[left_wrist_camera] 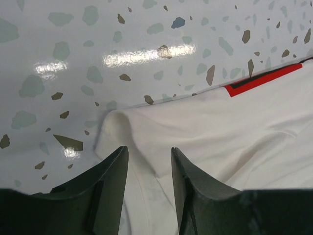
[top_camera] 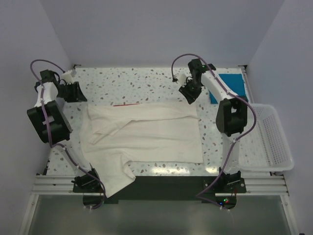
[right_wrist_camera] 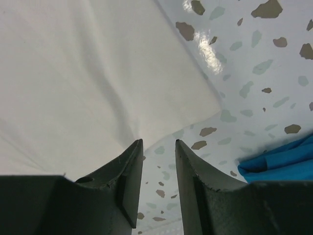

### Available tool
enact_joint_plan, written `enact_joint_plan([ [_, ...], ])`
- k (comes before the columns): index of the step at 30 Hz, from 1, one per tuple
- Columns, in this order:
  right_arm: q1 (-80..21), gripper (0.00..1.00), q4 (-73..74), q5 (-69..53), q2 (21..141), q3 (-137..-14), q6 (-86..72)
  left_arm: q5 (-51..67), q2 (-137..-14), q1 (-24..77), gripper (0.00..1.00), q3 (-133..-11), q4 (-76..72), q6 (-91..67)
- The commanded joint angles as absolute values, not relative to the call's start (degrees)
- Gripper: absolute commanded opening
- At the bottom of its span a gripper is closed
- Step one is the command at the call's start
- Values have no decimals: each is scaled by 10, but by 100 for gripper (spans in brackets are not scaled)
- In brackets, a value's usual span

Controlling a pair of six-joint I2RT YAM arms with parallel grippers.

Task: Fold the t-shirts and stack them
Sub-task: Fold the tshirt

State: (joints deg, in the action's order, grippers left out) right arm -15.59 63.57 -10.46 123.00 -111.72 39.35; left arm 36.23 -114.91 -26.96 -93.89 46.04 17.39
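Note:
The cream-white t-shirt (top_camera: 146, 132) lies spread across the middle of the table, one part hanging over the near edge. A thin strip of its red panel (top_camera: 126, 104) shows at the far edge. The teal-blue t-shirt (top_camera: 227, 88) lies at the far right, partly behind the right arm. My left gripper (top_camera: 78, 96) hovers at the cream shirt's far left corner (left_wrist_camera: 117, 125), open, with the cloth lying in a raised fold below its jaws (left_wrist_camera: 149, 152). My right gripper (top_camera: 191, 99) stands open just off the shirt's far right corner (right_wrist_camera: 98, 73), bare table between its fingers (right_wrist_camera: 159, 143). The blue cloth (right_wrist_camera: 279, 161) lies to its right.
A white lattice basket (top_camera: 274, 142) sits off the table's right side. The speckled tabletop (top_camera: 142, 81) stretches behind the shirt to the back wall. Walls close in the left, right and far sides.

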Motion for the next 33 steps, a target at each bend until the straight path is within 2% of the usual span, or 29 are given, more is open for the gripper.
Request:
enact_joint_plan([
  [1, -166, 38, 607, -95, 1266, -1141, 359, 365, -1152, -264, 45, -933, 468, 179],
  [7, -170, 38, 590, -62, 1307, -1139, 376, 333, -1180, -263, 45, -916, 443, 142],
  [13, -170, 35, 549, -6, 1339, -1110, 380, 358, -1241, -263, 43, -929, 423, 103],
  [17, -167, 35, 512, 45, 1361, -1114, 360, 375, -1288, -263, 43, -971, 385, 71],
  [21, -164, 35, 503, 73, 1396, -1185, 341, 408, -1346, -263, 43, -1060, 401, 42],
  [22, -164, 38, 511, 62, 1400, -1203, 339, 432, -1346, -262, 44, -1084, 406, 47],
  [24, -167, 41, 519, 47, 1382, -1237, 334, 447, -1325, -263, 45, -1088, 423, 64],
  [28, -189, 51, 524, -48, 1305, -1248, 337, 459, -1203, -265, 49, -1041, 493, 177],
  [33, -238, 51, 516, -161, 1227, -1220, 307, 455, -1114, -267, 51, -960, 637, 336],
])
